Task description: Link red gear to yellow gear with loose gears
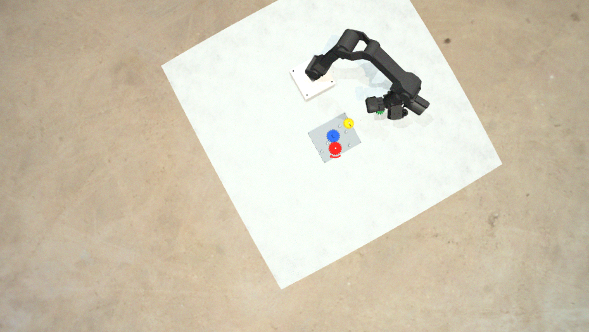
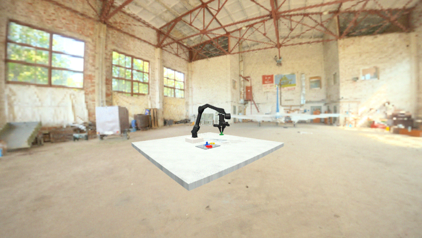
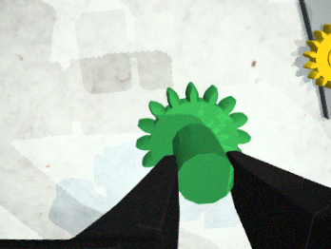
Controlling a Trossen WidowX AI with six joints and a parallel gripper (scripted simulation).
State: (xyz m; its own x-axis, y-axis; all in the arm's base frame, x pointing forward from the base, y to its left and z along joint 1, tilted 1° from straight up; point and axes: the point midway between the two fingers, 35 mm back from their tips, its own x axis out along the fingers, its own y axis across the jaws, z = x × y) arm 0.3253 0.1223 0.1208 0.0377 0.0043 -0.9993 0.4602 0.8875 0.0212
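Observation:
My gripper [image 3: 200, 163] [image 2: 221, 131] is shut on the round stem of the green gear [image 3: 190, 106] [image 1: 380, 111] [image 2: 221, 134] and holds it above the table, beside the board's yellow-gear side. The grey board [image 1: 317, 135] carries the red gear [image 1: 335, 149] [image 2: 208, 146], with the red arrow [image 1: 335, 157] beside it. The blue gear [image 1: 332, 134] [image 2: 207, 143] is on the board right beside the red gear; their teeth seem to meet. The yellow gear [image 1: 347, 121] [image 3: 325, 58] is near a board corner, apart from the blue gear. Several short pegs [image 1: 349, 145] stand bare.
The arm's white base plate [image 1: 305, 91] [image 2: 190, 141] lies behind the board. The arm reaches from it over the white table [image 1: 288, 230] [image 2: 165, 156]. In the wrist view, the board's dark edge [image 3: 325, 106] shows at the right. No other loose gear is visible.

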